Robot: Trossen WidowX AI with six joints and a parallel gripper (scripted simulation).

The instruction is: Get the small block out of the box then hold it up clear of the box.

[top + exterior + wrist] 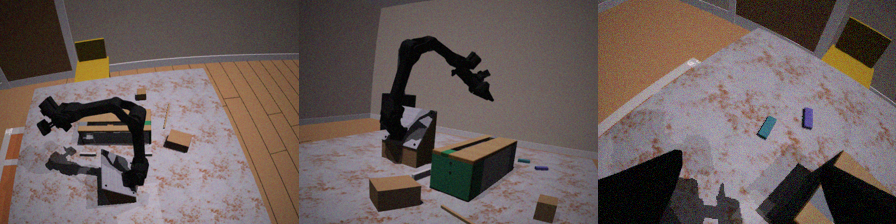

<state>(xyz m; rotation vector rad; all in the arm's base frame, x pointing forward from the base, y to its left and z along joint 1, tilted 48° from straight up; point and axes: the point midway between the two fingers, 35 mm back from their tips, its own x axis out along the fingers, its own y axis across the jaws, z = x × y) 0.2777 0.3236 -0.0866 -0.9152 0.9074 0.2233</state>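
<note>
The box (111,128) (480,151) stands mid-table with a tan top, a long slot in that top, and a green end (148,122) (449,173). A small grey shape shows behind its clear front near the left end; I cannot tell if it is the block. My gripper (46,117) (491,97) (754,165) is open and empty. It hangs high over the table, past the box's left end, tilted downward. In the wrist view the box corner (791,196) lies under the right finger.
A teal block (524,160) (767,127) and a purple block (541,168) (807,117) lie on the table beyond the box's left end. A tan carton (178,140) (395,190), a small tan cube (140,93) (545,207) and a thin stick (166,115) lie to the right. The arm's base stand (114,178) (419,139) sits in front.
</note>
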